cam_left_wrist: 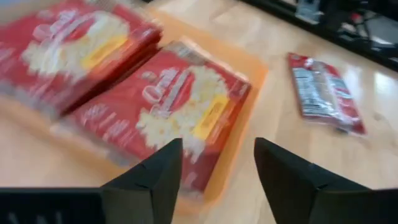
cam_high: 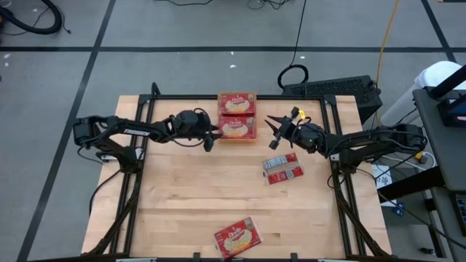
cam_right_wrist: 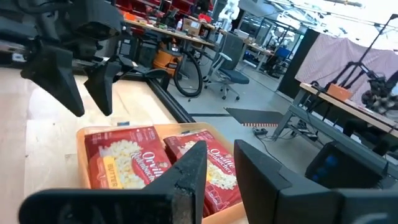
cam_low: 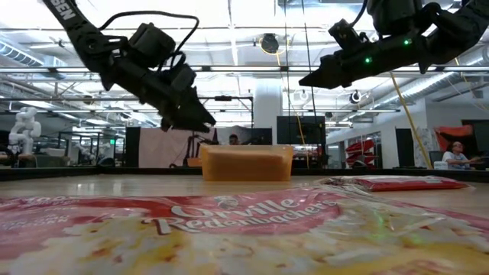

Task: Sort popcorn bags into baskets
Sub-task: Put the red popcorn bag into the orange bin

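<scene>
My left pincer (cam_high: pixel 211 140) hangs empty, fingers apart, beside the orange basket (cam_high: pixel 254 116) holding stacked popcorn bags (cam_high: pixel 237 103); right pincer (cam_high: pixel 274 132) narrow, empty; next, probably fetch the face-down bag (cam_high: pixel 282 168) mid-counter (cam_high: pixel 189 189), then the near-edge bag (cam_high: pixel 237 237).

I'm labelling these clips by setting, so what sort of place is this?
Most likely a robotics lab or workshop: a wooden table on a taped concrete floor, workbenches and office chairs beyond it, and a white humanoid robot standing in the background.
</scene>
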